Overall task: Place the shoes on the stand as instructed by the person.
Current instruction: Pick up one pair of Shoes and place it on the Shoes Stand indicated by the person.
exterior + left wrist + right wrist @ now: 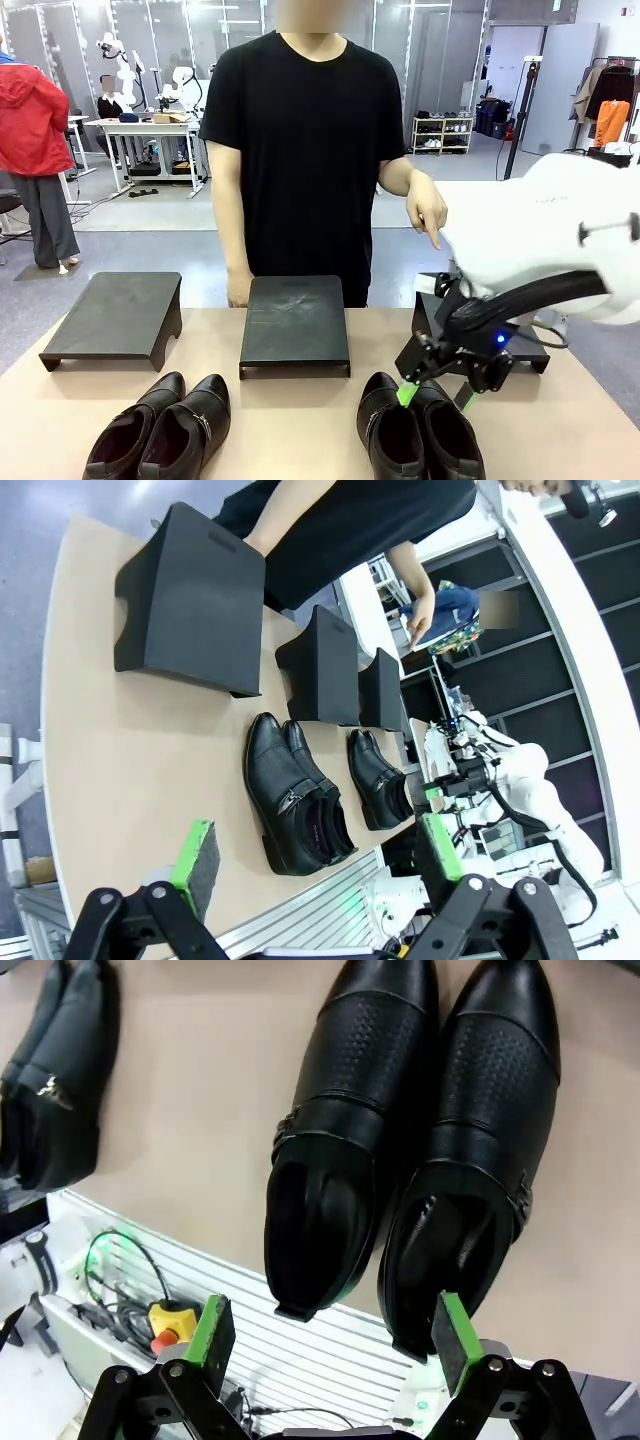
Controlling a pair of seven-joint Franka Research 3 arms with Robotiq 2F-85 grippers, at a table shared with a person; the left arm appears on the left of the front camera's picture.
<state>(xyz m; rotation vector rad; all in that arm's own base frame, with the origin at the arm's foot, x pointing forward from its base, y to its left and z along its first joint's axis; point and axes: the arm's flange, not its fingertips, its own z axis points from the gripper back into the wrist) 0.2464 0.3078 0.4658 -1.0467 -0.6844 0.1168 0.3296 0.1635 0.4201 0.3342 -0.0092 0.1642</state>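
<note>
Two pairs of glossy black shoes stand near the table's front edge. The left pair (160, 428) shows a strap with a small metal buckle. My right gripper (435, 397) hangs open just above the right pair (420, 435); in the right wrist view that pair (400, 1150) lies right beyond the open gripper (333, 1335), nothing between the green pads (212, 1330). The left gripper (315, 860) is open and empty, well back from both pairs (295, 795) (380, 778). The person's hand (428, 215) points a finger down toward the right stand (527, 352).
Three low black stands sit in a row behind the shoes: left (110, 315), middle (295, 320), and the right one mostly hidden by my right arm (540, 240). The person (300, 150) stands at the far edge. Bare tabletop (290, 420) lies between the pairs.
</note>
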